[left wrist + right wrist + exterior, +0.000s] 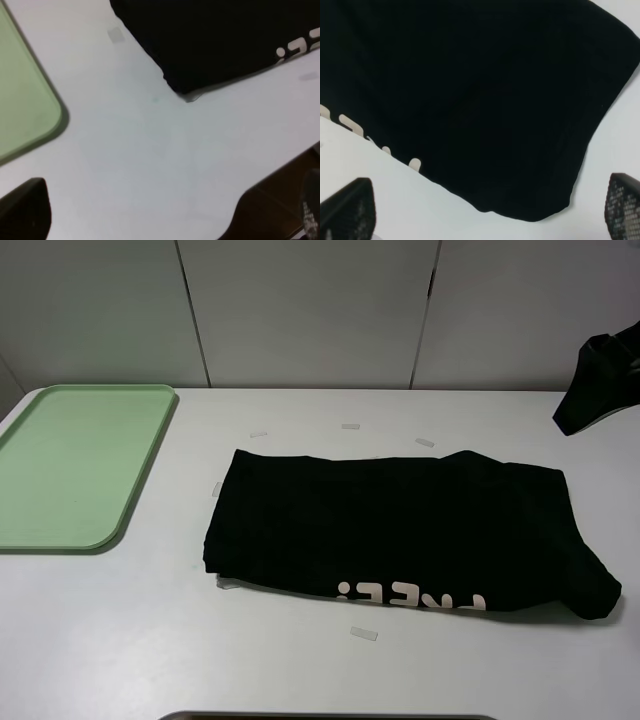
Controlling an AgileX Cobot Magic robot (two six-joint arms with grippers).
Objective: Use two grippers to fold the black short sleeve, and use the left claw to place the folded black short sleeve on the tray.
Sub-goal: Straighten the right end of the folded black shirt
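Note:
The black short sleeve [400, 530] lies folded into a wide band at the table's middle, with upside-down pale lettering [410, 597] along its near edge. At the far left sits the pale green tray [70, 465] with nothing on it. The right arm [600, 380] hangs at the far right, above the table and apart from the shirt. In the right wrist view the right gripper [485, 212] is open over the shirt's corner [480, 100]. The left claw [167, 215] is open over bare table between the tray's corner [25, 100] and the shirt [215, 40]; it holds nothing.
Small pale tape marks [363, 634] dot the white table around the shirt, with others near its far edge [350, 426]. The table's front edge [280, 210] shows dark in the left wrist view. A grey panelled wall stands behind.

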